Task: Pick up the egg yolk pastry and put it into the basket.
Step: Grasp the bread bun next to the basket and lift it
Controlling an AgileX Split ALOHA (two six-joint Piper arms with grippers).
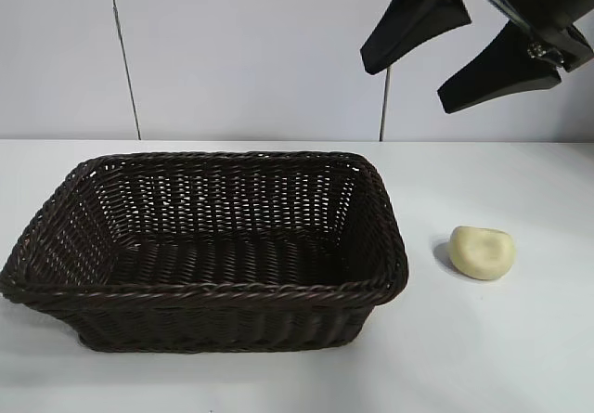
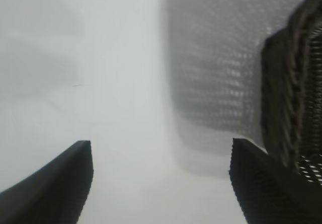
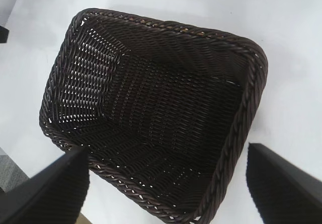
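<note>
The egg yolk pastry (image 1: 482, 251), a small pale cream lump with a shallow dent, lies on the white table just right of the basket (image 1: 376, 186). The dark brown wicker basket holds nothing. My right gripper (image 1: 406, 85) hangs high at the upper right, above and behind the pastry, open with nothing between its fingers. In the right wrist view the basket (image 3: 246, 93) fills the middle, and the pastry is out of that view. My left gripper (image 2: 162, 153) is open and empty, low by one end of the basket (image 2: 282, 103); it is out of the exterior view.
The white table (image 1: 520, 348) runs around the basket, with bare surface in front of and to the right of the pastry. A pale panelled wall (image 1: 251, 51) stands behind the table.
</note>
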